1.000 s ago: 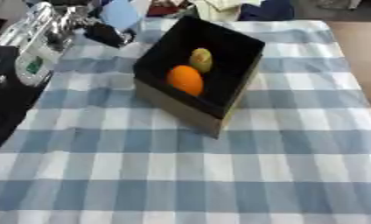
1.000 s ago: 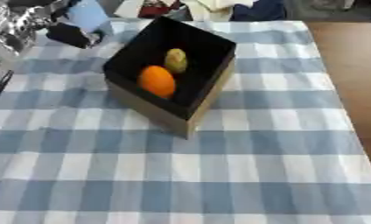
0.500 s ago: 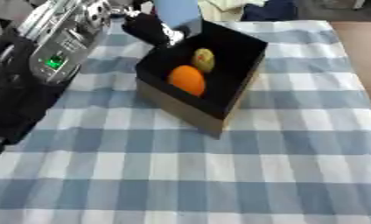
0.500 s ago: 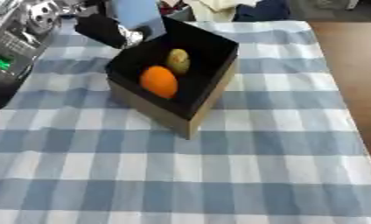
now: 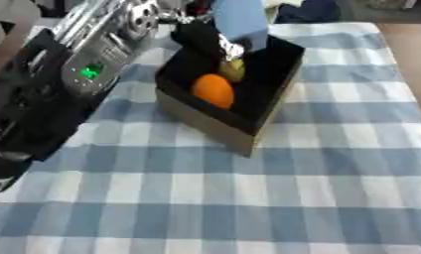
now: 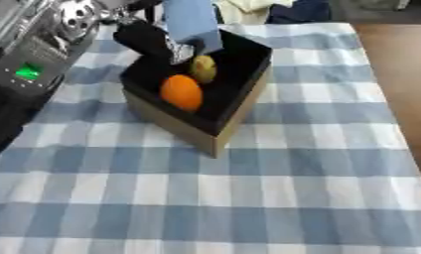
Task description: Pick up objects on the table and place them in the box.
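Note:
A black box (image 5: 207, 125) with brown outer walls sits on the blue-and-white checked cloth, left of centre and turned at an angle. Inside it lie an orange (image 5: 214, 90) and a smaller yellow-green fruit (image 5: 234, 70). My left arm comes in from the upper left. Its black left hand (image 6: 150, 39) is curled round a light blue block (image 6: 189, 22), held upright over the box's far left corner, just above the yellow-green fruit. A fingertip hides only part of the block's lower end.
My silver and black left forearm (image 5: 88, 54), with a green light on it, covers the cloth left of the box. Dark and pale cloths (image 6: 275, 7) lie past the far edge. A brown surface (image 6: 401, 69) runs along the right.
My left arm has swung right, carrying the blue block from beside the box's far left corner to over the box. The fruits have not moved.

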{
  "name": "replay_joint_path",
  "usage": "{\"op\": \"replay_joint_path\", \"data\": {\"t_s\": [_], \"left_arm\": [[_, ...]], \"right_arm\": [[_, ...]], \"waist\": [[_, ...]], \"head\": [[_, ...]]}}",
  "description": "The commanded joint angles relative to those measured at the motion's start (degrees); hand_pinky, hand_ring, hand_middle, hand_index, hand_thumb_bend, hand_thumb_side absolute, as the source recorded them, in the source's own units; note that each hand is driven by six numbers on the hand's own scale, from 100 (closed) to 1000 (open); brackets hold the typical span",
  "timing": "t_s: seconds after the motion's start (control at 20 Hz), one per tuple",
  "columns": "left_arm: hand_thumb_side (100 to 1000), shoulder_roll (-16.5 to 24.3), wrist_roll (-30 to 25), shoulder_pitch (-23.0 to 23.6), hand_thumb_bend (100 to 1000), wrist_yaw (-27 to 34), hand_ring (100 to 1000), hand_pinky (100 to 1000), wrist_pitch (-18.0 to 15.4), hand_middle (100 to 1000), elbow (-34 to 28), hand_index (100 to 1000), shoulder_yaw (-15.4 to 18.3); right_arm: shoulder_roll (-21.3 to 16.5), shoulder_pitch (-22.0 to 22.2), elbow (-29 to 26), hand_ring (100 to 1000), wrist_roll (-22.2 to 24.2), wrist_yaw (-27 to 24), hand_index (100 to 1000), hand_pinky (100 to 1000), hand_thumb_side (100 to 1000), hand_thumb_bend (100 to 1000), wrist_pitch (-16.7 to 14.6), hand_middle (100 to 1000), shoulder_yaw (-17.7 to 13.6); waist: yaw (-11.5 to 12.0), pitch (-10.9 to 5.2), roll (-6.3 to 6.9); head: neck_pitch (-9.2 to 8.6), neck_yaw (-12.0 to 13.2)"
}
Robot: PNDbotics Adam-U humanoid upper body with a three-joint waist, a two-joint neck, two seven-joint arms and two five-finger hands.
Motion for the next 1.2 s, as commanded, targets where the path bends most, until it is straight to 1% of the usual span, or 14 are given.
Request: {"op": "replay_joint_path", "data": {"t_s": [0.05, 0.4, 0.6, 0.7, 0.75, 0.9, 0.95, 1.0, 1.05, 1.2], "left_arm": [[488, -0.3, -0.5, -0.9, 100, -1.6, 786, 584, -0.4, 656, 2.1, 512, -0.3], [510, -2.5, 0.0, -0.8, 100, -5.2, 788, 586, -2.9, 656, 8.6, 524, -1.8], [560, -3.7, -0.4, -0.2, 100, -6.2, 792, 589, -4.8, 661, 11.4, 542, -2.5], [610, -4.1, -0.6, 0.0, 100, -5.9, 798, 594, -5.6, 675, 12.4, 611, -2.8], [614, -4.3, -0.7, 0.1, 100, -5.7, 798, 594, -5.9, 676, 12.8, 617, -2.8], [718, -4.5, -1.2, 0.2, 100, -5.6, 807, 604, -6.6, 705, 13.9, 718, -2.8], [734, -4.5, -1.3, 0.2, 100, -5.9, 809, 606, -6.8, 709, 14.1, 735, -2.7], [781, -4.5, -1.4, 0.3, 100, -6.2, 813, 613, -7.0, 719, 14.2, 771, -2.7], [790, -4.5, -1.6, 0.3, 100, -6.8, 814, 614, -7.2, 720, 14.4, 779, -2.6], [799, -4.6, -1.9, 0.3, 100, -8.2, 822, 621, -7.4, 735, 14.6, 842, -2.3]], "right_arm": [[-0.6, -1.3, -1.4, 966, 0.1, -0.4, 870, 979, 735, 100, -0.1, 783, 0.0], [-0.5, -1.6, -1.5, 966, 0.1, -0.5, 870, 979, 736, 100, -0.1, 782, 0.0], [-0.5, -1.7, -1.5, 966, 0.1, -0.5, 870, 979, 735, 100, -0.1, 782, 0.0], [-0.5, -1.7, -1.5, 966, 0.1, -0.5, 870, 979, 737, 100, -0.1, 782, 0.0], [-0.5, -1.7, -1.5, 966, 0.1, -0.5, 870, 979, 737, 100, 0.0, 782, 0.0], [-0.5, -1.6, -1.6, 966, 0.1, -0.5, 870, 979, 738, 100, 0.0, 781, 0.0], [-0.5, -1.6, -1.6, 966, 0.1, -0.5, 870, 979, 738, 100, 0.0, 781, 0.0], [-0.5, -1.6, -1.6, 966, 0.1, -0.5, 870, 979, 738, 100, 0.0, 781, 0.0], [-0.5, -1.6, -1.6, 967, 0.1, -0.5, 870, 979, 738, 100, 0.0, 781, 0.1], [-0.5, -1.6, -1.6, 967, 0.2, -0.5, 870, 979, 738, 100, 0.1, 781, 0.1]], "waist": [[-0.2, -1.0, -0.03], [-0.5, -0.61, -0.04], [-0.7, -0.47, -0.06], [-0.7, -0.42, -0.05], [-0.7, -0.4, -0.04], [-0.6, -0.35, -0.02], [-0.6, -0.34, -0.01], [-0.6, -0.34, -0.01], [-0.6, -0.34, 0.0], [-0.6, -0.33, 0.01]], "head": [[-0.62, 0.3], [-0.87, 0.5], [-0.97, 0.6], [-1.0, 0.6], [-1.0, 0.6], [-0.99, 0.6], [-0.99, 0.6], [-0.95, 0.6], [-0.94, 0.6], [-0.94, 0.7]]}}
